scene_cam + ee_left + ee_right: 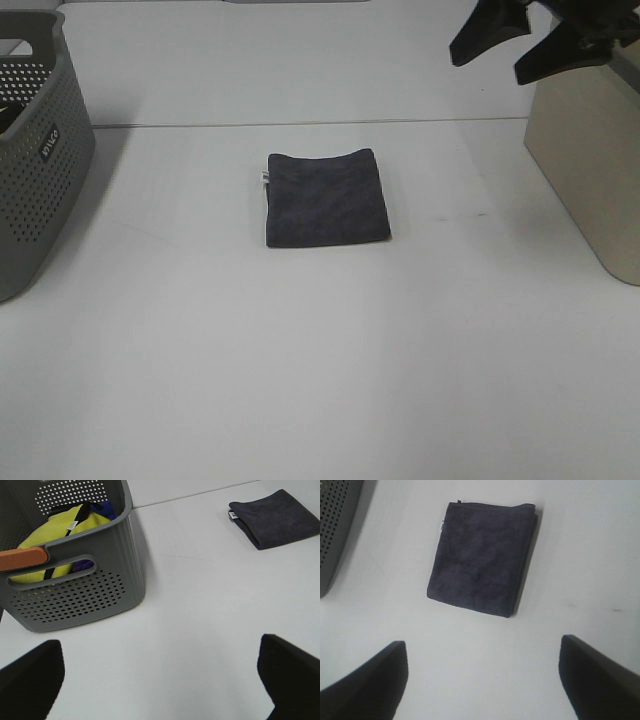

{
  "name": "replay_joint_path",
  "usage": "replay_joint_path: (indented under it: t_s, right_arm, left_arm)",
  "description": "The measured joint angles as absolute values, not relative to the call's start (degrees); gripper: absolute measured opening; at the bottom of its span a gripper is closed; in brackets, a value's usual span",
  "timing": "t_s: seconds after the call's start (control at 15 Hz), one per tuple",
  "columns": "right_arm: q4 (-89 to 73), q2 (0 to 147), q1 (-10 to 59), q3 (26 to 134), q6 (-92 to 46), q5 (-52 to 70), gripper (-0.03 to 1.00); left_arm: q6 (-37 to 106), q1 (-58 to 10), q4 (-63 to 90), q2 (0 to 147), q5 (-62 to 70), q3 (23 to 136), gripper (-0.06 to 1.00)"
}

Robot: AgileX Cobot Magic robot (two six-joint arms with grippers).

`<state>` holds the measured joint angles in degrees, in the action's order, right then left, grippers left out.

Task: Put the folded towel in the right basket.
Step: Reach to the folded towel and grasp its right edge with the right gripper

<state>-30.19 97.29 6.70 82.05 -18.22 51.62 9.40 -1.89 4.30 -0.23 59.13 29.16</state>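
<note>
The right gripper (525,45) is seen spread wide and empty, held high at about 1 o'clock in the high view, above the top edge of the right basket (590,170). In its own wrist view the folded towel (482,577) is framed between the parted fingers (365,685) but well below them, so nothing is grasped. The left gripper (160,645) is likewise spread and empty, held beside the grey left basket (85,595), in which yellow and purple cloth (50,540) is stowed. The towel is found lying flat on the table (320,380), just toward 12 o'clock of the centre and well apart from both baskets, with the beige basket at its 3 o'clock and the grey one at its 9 o'clock. Several failures can be foreseen. If the descent is stopped too shallow, only the upper layers may be pinched and the fold shaken open during the lift. If it is driven too deep, the gripper may be jammed against the table. If an edge is taken instead of the middle, a hanging flap may be caught on the tall wall of the right basket and left draped over the rim. Should the carry be kept low, the wall itself may be struck.
</note>
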Motion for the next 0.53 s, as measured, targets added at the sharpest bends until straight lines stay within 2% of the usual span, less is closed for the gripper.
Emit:
replay_joint_path:
  t_s: [0.2,0.53]
  right_arm:
    - [-32.83,105.14,9.85,85.66,-18.16,48.01,0.77]
    - [-34.43,119.69,10.08,95.23,-17.19,50.13,0.76]
  left_arm:
    - [9.40,-1.89,4.30,-0.23,59.13,29.16,0.99]
    - [9.40,-1.89,4.30,-0.23,59.13,29.16,0.99]
